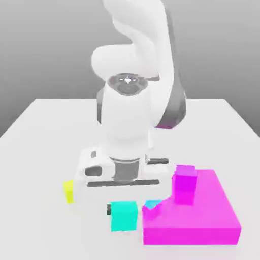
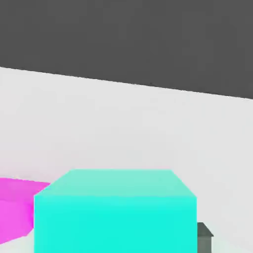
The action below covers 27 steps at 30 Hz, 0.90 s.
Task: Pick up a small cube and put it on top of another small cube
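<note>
- Panda arm is bent low over the white table, hand pointing down at the near edge of the scene.
- Gripper is pinched onto the small turquoise-green cube; jaws are pulled in tight against its sides.
- One dark finger pokes out at the cube's side toward the exterior view's left; the other finger is hidden behind the cube.
- Hand view: same cube sits right under the camera, a dark grey fingertip pressed at its lower side edge.
- Cube is at the front of the table, just beside the magenta slab, on the slab's side toward the exterior view's left. Can't tell whether it's resting on the table or just off it.
- A bluer sky-cyan patch shows on top of the slab, by its left edge in the exterior view, partly hidden.
- A magenta block stands upright on top of the slab.
- Yellow cube sits on the table toward the exterior view's left, partly behind the hand, well apart from the slab.
- Hand view also catches a corner of the magenta slab beside the held cube.
</note>
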Each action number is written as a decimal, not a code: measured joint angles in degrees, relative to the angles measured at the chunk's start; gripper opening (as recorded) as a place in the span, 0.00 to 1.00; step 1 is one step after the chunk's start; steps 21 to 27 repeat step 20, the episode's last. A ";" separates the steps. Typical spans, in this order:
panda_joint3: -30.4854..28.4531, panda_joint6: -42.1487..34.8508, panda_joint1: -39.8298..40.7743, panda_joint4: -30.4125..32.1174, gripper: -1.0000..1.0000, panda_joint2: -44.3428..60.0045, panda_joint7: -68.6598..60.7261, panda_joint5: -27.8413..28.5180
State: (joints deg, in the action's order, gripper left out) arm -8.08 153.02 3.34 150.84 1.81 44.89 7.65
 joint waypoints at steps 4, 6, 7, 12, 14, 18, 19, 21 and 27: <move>-3.42 -0.25 6.75 7.72 0.00 -8.07 4.28 2.10; -5.17 -0.28 9.47 11.62 0.00 -11.97 5.91 2.37; -6.11 -0.27 10.88 13.57 0.00 -13.87 6.61 2.34; -8.94 5.01 12.06 17.29 0.00 -12.20 6.14 -0.59; -9.44 8.64 11.08 17.27 0.00 -8.49 4.65 -2.82; -8.98 15.38 9.78 17.16 1.00 -1.38 0.55 -8.88; -8.98 15.38 9.48 17.16 1.00 -1.38 0.55 -8.88; -8.98 15.38 9.23 17.16 1.00 -1.38 0.55 -8.88; -8.98 15.38 9.23 17.16 1.00 -1.38 0.55 -8.88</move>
